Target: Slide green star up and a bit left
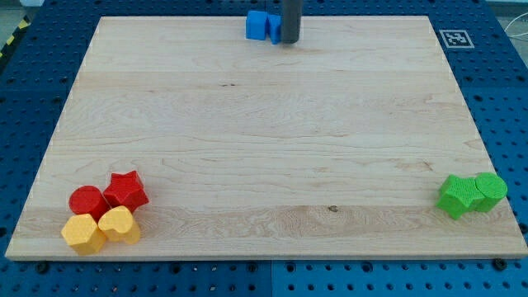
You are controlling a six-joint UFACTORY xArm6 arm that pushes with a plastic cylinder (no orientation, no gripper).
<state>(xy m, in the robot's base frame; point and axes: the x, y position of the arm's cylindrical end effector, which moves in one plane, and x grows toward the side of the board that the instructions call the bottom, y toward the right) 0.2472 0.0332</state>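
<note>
My tip stands at the view's top edge of the wooden table, a little right of centre. There is no pincer on this arm, only the straight dark rod, so nothing opens, closes or grips. The rod's lower end sits directly against the right side of the blue blocks, which appear to be two pieces pressed together (their exact shapes are hard to make out, partly because the rod covers the right-hand one).

The green star lies far from the tip, near the view's bottom right corner of the table, close to the right edge. Touching it on its right is a green cylinder, a rounded block standing upright. Both sit well apart from everything else.

At the view's bottom left corner, four blocks are bunched together. A red star is at the upper right of the group, with a red cylinder just beside it on the left. Below them lie a yellow hexagon at the left and a yellow heart at the right (the heart shape is my best reading), both touching their red neighbours.

A small black-and-white marker tag is printed near the table's top right corner.
</note>
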